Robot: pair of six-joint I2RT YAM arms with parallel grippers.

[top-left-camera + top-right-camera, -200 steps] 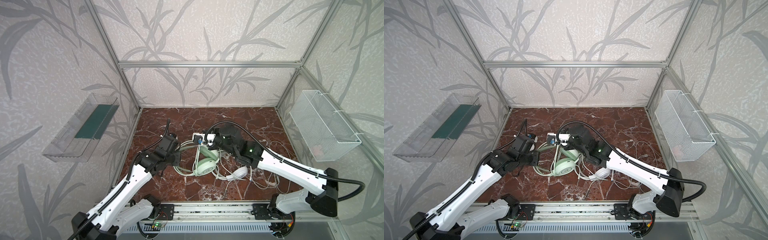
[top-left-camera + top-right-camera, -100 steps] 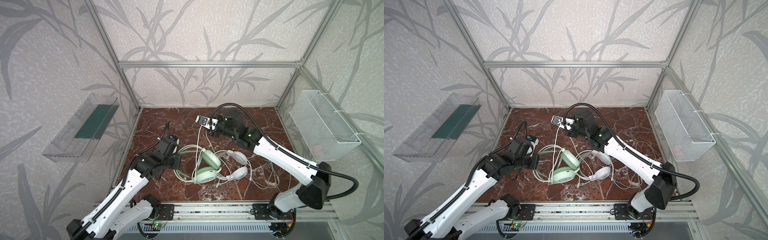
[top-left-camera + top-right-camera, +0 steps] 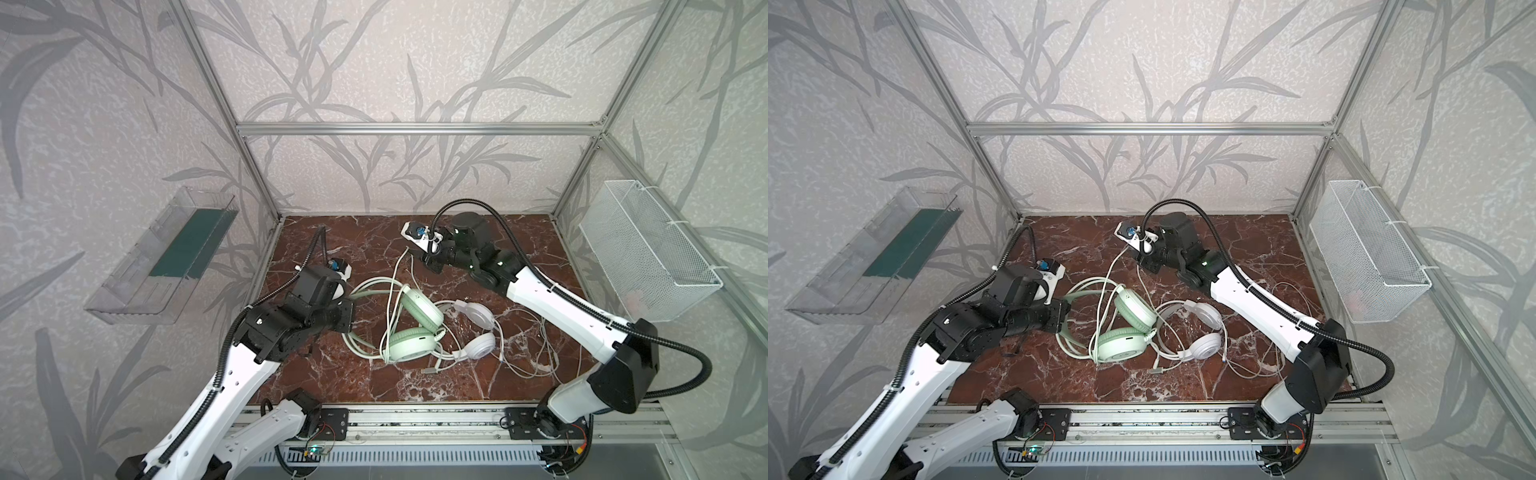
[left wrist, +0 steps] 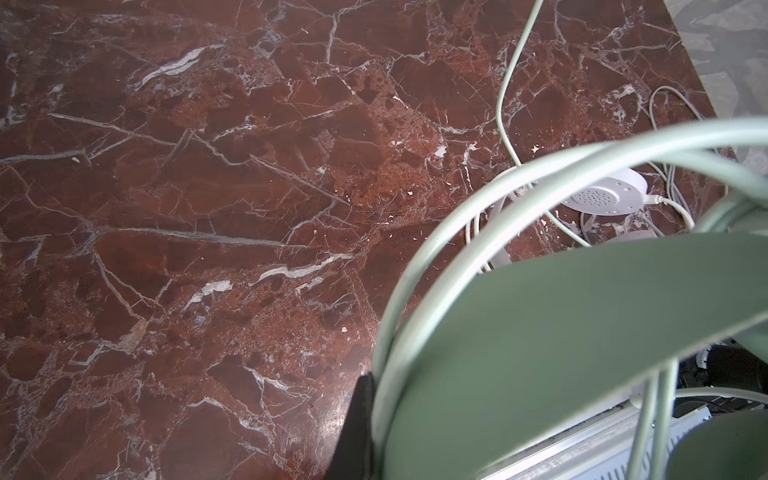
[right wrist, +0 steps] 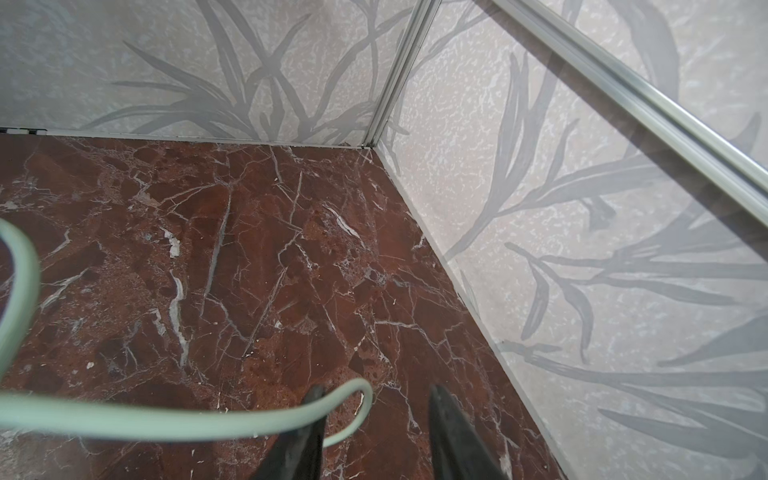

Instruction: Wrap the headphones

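Left gripper clamped on headband of mint-green headset; cups held above marble tabletop just beyond its fingertips. Right gripper held above tabletop, fingers parted; mint cable draped over one finger, not pinched. White headset laid just beside mint cups, to the right of both grippers.

1. Papered pale on the walls, with grey leaf print.
2. Framed in aluminium bars.
3. Floored in red-brown veined marble.
4. Fitted with a clear tray on the left wall and a white wire basket on the right wall.
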